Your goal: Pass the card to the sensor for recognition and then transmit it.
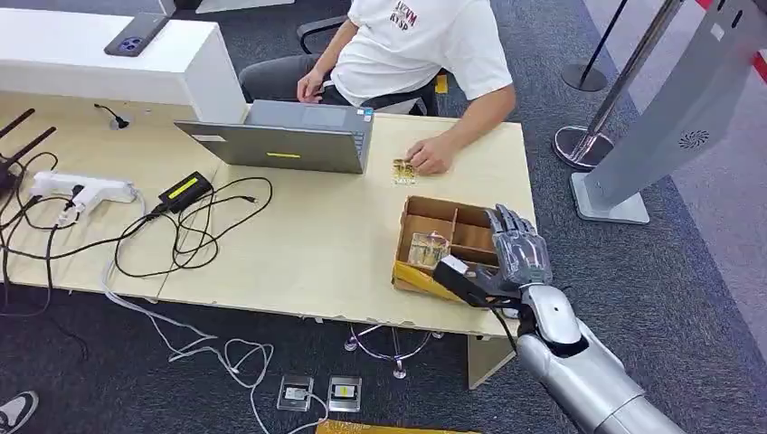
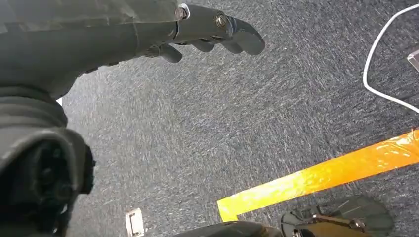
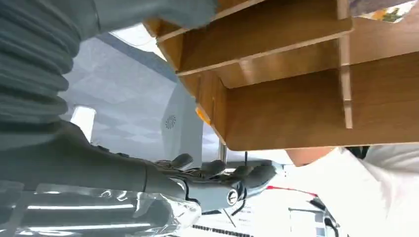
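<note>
Sitting across the light wooden desk [image 1: 298, 244] is a person in a white t-shirt [image 1: 425, 45], their hand [image 1: 431, 155] touching the card [image 1: 403, 171] just beside the grey laptop [image 1: 289, 136]. Right hand [image 1: 516, 253] hovers over the divided wooden box [image 1: 443, 237], fingers spread, holding nothing. Left hand [image 2: 207, 29] hangs over carpet [image 2: 257, 118], fingers loose and empty.
</note>
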Motion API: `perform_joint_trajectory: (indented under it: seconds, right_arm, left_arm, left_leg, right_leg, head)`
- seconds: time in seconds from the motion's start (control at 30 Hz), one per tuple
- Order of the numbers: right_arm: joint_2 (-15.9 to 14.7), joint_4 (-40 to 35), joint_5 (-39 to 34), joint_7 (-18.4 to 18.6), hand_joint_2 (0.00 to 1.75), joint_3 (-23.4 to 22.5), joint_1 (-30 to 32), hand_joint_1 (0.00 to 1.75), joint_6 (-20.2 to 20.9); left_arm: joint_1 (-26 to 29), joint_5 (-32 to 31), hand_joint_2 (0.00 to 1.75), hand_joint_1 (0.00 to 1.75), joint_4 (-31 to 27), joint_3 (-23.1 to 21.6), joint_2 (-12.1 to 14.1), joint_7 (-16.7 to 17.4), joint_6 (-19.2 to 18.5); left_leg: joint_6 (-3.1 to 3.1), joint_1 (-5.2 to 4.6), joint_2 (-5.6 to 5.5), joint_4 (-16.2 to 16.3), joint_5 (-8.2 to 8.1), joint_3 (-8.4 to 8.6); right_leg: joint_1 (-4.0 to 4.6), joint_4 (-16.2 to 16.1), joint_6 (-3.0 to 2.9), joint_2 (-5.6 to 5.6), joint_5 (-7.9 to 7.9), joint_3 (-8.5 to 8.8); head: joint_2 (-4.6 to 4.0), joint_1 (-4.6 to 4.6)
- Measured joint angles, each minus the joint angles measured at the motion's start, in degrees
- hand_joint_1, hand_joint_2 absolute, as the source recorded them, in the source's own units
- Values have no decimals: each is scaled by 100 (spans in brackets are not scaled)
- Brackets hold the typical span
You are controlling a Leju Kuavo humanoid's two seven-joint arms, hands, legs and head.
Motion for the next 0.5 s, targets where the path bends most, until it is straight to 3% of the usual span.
perform_joint_trajectory:
  seconds: [0.27,0.5]
  right_arm:
    - [11,98,-238,-133,175,-59,0,0,-623]
    - [6,111,-278,-138,175,-203,-4,0,-809]
  left_arm:
    - [5,-131,0,0,0,11,-2,-20,0]
    - [9,-192,0,0,0,52,-22,-26,0]
  left_leg:
    - [0,0,0,0,0,-3]
    - [0,0,0,0,0,-3]
  right_leg:
    - [1,0,0,-1,1,-4]
    - [0,0,0,-1,1,-4]
  head:
    - [0,0]
    - [0,-2]
